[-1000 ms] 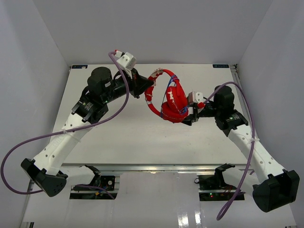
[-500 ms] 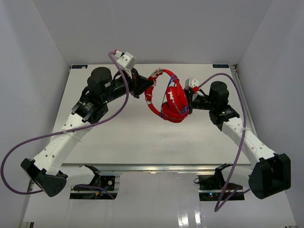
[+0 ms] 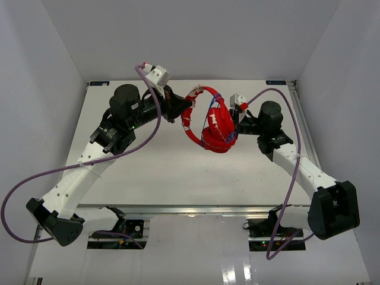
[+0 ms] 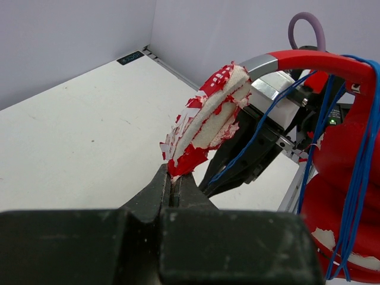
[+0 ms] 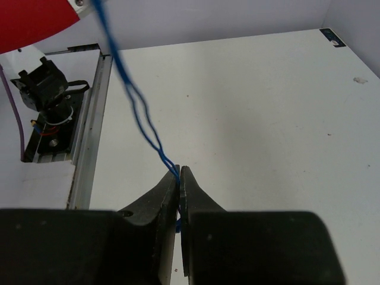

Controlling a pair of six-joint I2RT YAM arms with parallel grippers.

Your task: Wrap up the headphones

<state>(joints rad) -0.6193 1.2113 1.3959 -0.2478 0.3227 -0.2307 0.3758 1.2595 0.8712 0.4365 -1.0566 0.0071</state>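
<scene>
The red headphones hang above the middle of the table, held up between the two arms. My left gripper is shut on the torn red-and-white headband padding, pinching its lower tip. Thin blue cable is wound in several turns round the red cups. My right gripper is shut on a strand of that blue cable, which runs up and left from the fingertips to the red cup. In the top view the right gripper sits tight against the cups' right side.
The white table lies below with grey walls on three sides. A metal rail and a black mount run along the table's near edge. Purple robot cables loop beside both arms.
My right gripper has moved up and left to the headphones' right side and closed on the blue cable. The left arm and the headphones have stayed in place.
</scene>
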